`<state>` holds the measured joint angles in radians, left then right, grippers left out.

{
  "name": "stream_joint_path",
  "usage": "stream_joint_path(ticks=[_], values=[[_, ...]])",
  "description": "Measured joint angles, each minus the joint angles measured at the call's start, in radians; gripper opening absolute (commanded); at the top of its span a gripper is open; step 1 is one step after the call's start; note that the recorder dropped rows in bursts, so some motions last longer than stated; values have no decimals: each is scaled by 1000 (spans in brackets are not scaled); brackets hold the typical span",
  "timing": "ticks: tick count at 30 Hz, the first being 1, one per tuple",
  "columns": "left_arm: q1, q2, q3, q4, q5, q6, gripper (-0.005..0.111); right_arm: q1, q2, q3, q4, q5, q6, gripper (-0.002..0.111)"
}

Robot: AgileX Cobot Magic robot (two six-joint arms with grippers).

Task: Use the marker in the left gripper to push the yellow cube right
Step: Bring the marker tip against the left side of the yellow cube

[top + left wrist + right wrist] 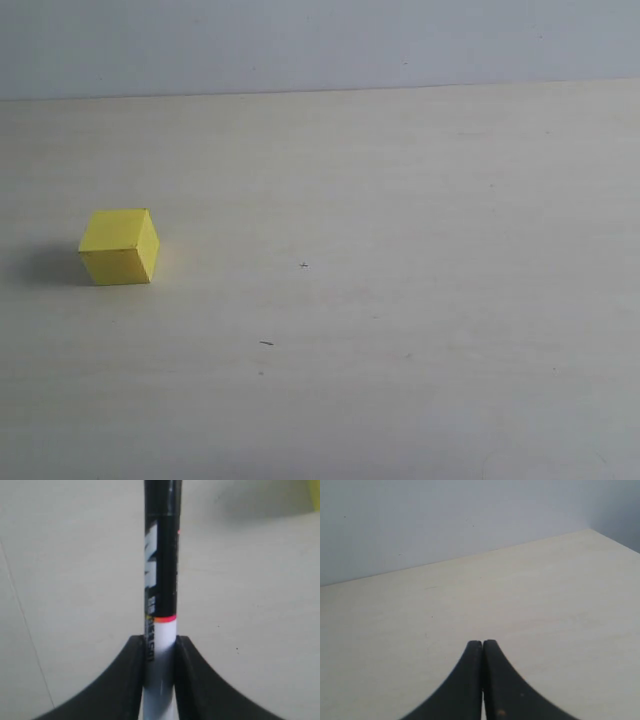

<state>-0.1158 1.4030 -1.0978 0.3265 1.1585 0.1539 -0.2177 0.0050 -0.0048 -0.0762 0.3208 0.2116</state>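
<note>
The yellow cube point(120, 246) rests on the pale table at the left of the exterior view; neither arm shows there. In the left wrist view my left gripper point(161, 641) is shut on the marker point(162, 580), clamping its white barrel, with the black-and-red label and black end sticking out past the fingertips over the table. A sliver of the yellow cube point(315, 494) shows at that frame's edge, apart from the marker. My right gripper point(482, 644) is shut with nothing between its fingers, hovering over bare table.
The pale table point(400, 300) meets a grey-blue wall point(320, 40) at the back. A table corner point(592, 530) shows in the right wrist view. A small dark speck point(266, 343) lies on the surface.
</note>
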Motion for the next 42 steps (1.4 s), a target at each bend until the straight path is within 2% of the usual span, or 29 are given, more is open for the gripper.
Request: stream_joint_path(ticks=[3, 7, 10, 14, 17, 21, 23, 33, 37, 42], values=[[33, 21, 65, -25, -108, 85, 0, 0, 0, 0, 0, 0, 0, 0], [35, 76, 112, -40, -239, 158, 0, 0, 0, 0, 0, 0, 0, 0], [36, 129, 119, -31, -283, 281, 0, 0, 0, 0, 0, 0, 0, 0], [71, 192, 119, 38, -334, 377, 0, 0, 0, 0, 0, 0, 0, 0], [114, 235, 119, 14, -359, 552, 0, 0, 0, 0, 0, 0, 0, 0], [155, 285, 119, -198, -359, 989, 0, 0, 0, 0, 0, 0, 0, 0], [163, 306, 119, -253, -359, 1122, 0, 0, 0, 0, 0, 0, 0, 0], [244, 407, -21, -284, -307, 1355, 0, 0, 0, 0, 0, 0, 0, 0], [249, 443, -52, -282, -332, 1510, 0, 0, 0, 0, 0, 0, 0, 0], [251, 500, -57, -335, -387, 1555, 0, 0, 0, 0, 0, 0, 0, 0]])
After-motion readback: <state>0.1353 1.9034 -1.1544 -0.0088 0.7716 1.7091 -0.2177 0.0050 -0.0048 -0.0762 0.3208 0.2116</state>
